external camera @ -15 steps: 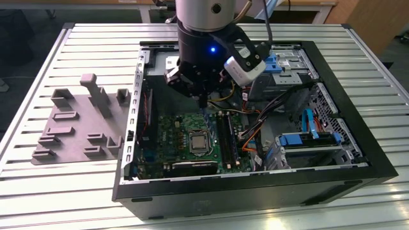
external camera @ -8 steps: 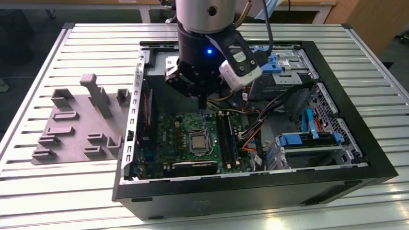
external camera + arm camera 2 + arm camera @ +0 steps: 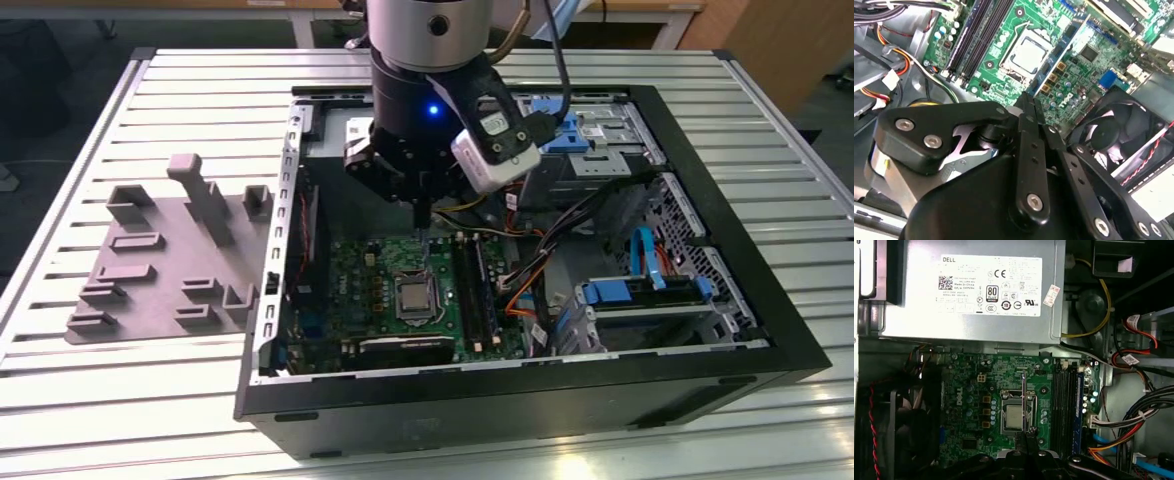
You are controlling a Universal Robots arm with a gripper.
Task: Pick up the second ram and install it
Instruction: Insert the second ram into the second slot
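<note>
My gripper (image 3: 422, 218) hangs inside the open computer case (image 3: 747, 330), over the green motherboard (image 3: 367, 275) near the processor socket (image 3: 1016, 417). Its thin fingers are shut on a thin ram stick, as both wrist views show (image 3: 1026, 100) (image 3: 1026, 434). The black memory slots (image 3: 1064, 405) lie to the exterior view's right of the gripper, apart from it. A narrow blue-green strip (image 3: 1079, 405) stands on edge along the slots' outer side.
The grey power-supply box (image 3: 974, 290) sits beyond the board. A black fan (image 3: 1126, 132) stands beside it. Loose cables (image 3: 534, 270) and blue drive bays (image 3: 641, 290) crowd the case's right side. A grey slotted fixture (image 3: 174, 265) lies on the table at the left.
</note>
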